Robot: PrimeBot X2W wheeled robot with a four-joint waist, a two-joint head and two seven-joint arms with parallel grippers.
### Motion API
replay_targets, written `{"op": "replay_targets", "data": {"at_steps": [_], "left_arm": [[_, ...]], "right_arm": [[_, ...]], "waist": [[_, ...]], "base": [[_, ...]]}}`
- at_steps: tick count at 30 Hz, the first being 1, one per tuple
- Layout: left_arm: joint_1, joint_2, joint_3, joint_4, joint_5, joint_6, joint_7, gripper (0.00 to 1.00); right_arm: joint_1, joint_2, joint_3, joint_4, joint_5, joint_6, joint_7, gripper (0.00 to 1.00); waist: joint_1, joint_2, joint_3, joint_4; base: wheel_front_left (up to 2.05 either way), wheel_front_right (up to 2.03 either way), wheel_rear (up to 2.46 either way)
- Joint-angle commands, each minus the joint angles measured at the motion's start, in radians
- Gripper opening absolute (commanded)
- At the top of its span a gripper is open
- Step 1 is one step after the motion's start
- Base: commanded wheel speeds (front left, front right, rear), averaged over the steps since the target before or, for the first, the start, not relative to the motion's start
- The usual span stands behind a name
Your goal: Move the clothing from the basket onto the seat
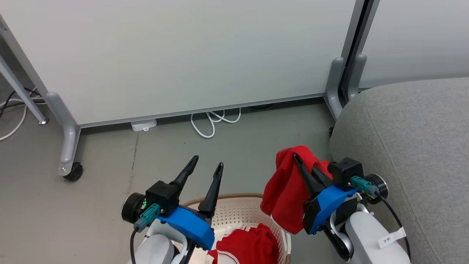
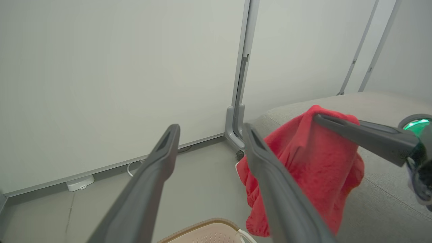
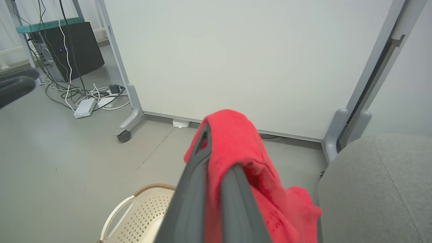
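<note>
I am holding one red garment (image 1: pixel 287 194) up in the right gripper (image 1: pixel 297 159). Its two fingers are pinched shut on a fold near the top, and the rest of the cloth is hanging in a loose bunch over the right side of the basket (image 1: pixel 234 200), just beside the rounded edge of the seat (image 1: pixel 414 146). The left gripper (image 1: pixel 207 162) is standing wide open with nothing between its fingers, hovering above the basket's far rim. A second red garment (image 1: pixel 249 245), this one with white stripes, is lying in the basket below.

As I am reading it, the step in hand is carrying the held garment across onto the seat. I am thinking about height first: the lowest hem seems to be hanging below the top of the cushion, so I am planning to raise the right arm before swinging it right. Otherwise the cloth could drag along the seat's side or snag on the basket rim.

I am aiming well in over the grey upholstery, not at the rounded edge, where soft fabric could slide off onto the floor (image 1: pixel 110 190). The grip is on a small fold only, so I am favouring a slow, even sweep, since a jerk might tug it free. I am planning to lower until the cloth is bunching on the seat, and only then to part the fingers. I am leaving the left gripper clear of the swing, ready for the garment in the basket.
</note>
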Motion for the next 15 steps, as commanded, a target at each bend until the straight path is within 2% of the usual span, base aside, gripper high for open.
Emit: {"op": "replay_targets", "data": {"at_steps": [1, 9, 15], "left_arm": [[0.013, 0.003, 0.013, -0.009, 0.008, -0.002, -0.003, 1.00], [0.101, -0.001, 0.140, -0.074, 0.065, -0.019, -0.003, 1.00], [0.135, -0.012, 0.185, -0.090, 0.099, -0.028, -0.003, 1.00]], "right_arm": [[0.012, -0.003, -0.006, -0.011, -0.004, 0.000, 0.002, 0.00], [0.032, -0.003, -0.034, -0.069, -0.024, 0.000, 0.029, 0.00], [0.043, -0.003, -0.052, -0.101, -0.034, 0.000, 0.039, 0.00]], "waist": [[0.0000, 0.0000, 0.002, 0.000], [0.0000, 0.0000, 0.023, -0.004], [0.0000, 0.0000, 0.035, -0.002]], "base": [[0.00, 0.00, 0.00], [0.00, 0.00, 0.00], [0.00, 0.00, 0.00]]}}
